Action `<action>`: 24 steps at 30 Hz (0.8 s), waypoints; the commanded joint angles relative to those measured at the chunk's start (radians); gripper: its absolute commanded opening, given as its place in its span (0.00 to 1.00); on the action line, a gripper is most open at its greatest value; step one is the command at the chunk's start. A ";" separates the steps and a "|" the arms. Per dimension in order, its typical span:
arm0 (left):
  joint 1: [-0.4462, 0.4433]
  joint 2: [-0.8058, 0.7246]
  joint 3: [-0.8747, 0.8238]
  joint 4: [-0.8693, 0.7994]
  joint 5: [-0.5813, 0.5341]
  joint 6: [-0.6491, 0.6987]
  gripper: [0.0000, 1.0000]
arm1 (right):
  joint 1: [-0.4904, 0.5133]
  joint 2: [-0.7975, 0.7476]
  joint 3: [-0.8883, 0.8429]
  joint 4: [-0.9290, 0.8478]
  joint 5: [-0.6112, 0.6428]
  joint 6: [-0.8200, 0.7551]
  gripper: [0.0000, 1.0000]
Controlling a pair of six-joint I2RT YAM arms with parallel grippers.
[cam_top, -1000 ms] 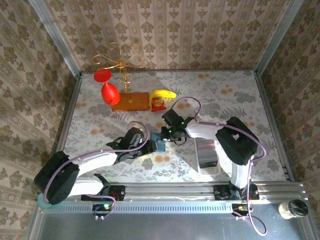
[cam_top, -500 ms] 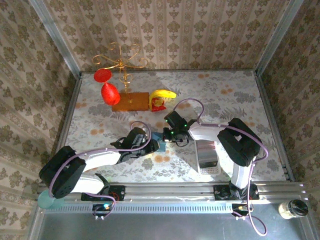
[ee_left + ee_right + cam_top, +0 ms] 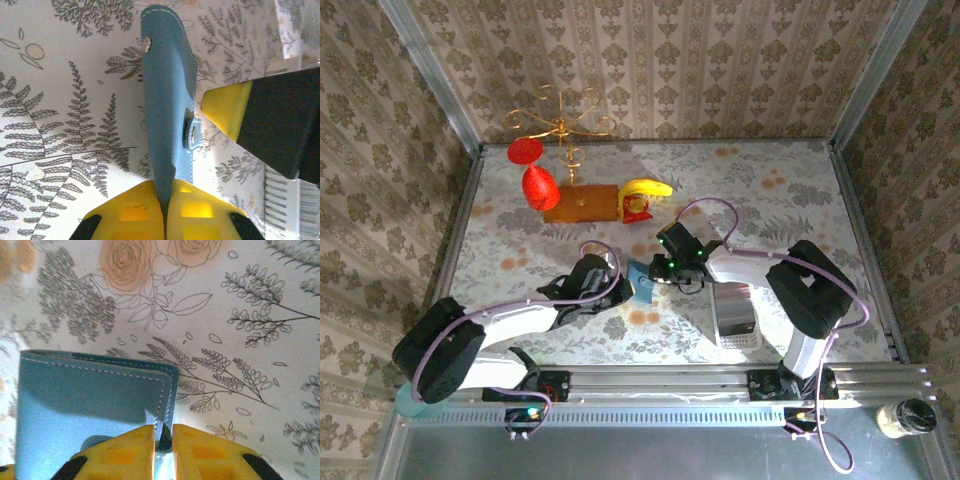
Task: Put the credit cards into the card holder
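Note:
The teal-blue card holder (image 3: 640,283) is at mid-table between both grippers, held on edge off the patterned cloth. My left gripper (image 3: 623,290) is shut on its lower edge; in the left wrist view the leather (image 3: 167,100) rises from the pinched yellow tips (image 3: 165,205), snap tab to the right. My right gripper (image 3: 656,272) has its jaws a little apart around the holder's corner (image 3: 85,400), a thin gap showing beside the flap (image 3: 162,437). One right fingertip (image 3: 227,107) sits beside the snap. The credit cards (image 3: 741,339) stand as fine stripes in the white tray (image 3: 732,300).
A gold wire stand with red ornaments on a wooden base (image 3: 580,203) and a banana (image 3: 648,188) sit at the back left. The tray lies just right of the grippers. A metal rail (image 3: 660,380) runs along the near edge, and a jar (image 3: 905,417) stands beyond it.
My left gripper has closed onto the card holder's edge. The right jaws, shut before, have parted slightly, and the right wrist has shifted a little to the right.

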 commanded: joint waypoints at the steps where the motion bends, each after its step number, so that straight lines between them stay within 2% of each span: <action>1: -0.006 -0.083 0.073 -0.166 -0.049 0.135 0.00 | -0.005 -0.118 0.001 -0.054 0.011 0.001 0.24; 5: -0.007 -0.184 0.132 -0.314 -0.119 0.265 0.00 | -0.002 -0.230 -0.011 -0.069 -0.013 0.041 0.34; 8: -0.007 -0.236 0.145 -0.302 -0.115 0.311 0.00 | 0.010 -0.294 -0.001 -0.074 -0.038 0.061 0.46; 10: -0.008 -0.256 0.149 -0.274 -0.106 0.329 0.00 | 0.022 -0.312 0.020 -0.089 -0.053 0.071 0.50; 24: -0.058 -0.318 0.153 -0.189 -0.144 0.372 0.00 | 0.080 -0.274 0.098 -0.171 -0.044 0.079 0.53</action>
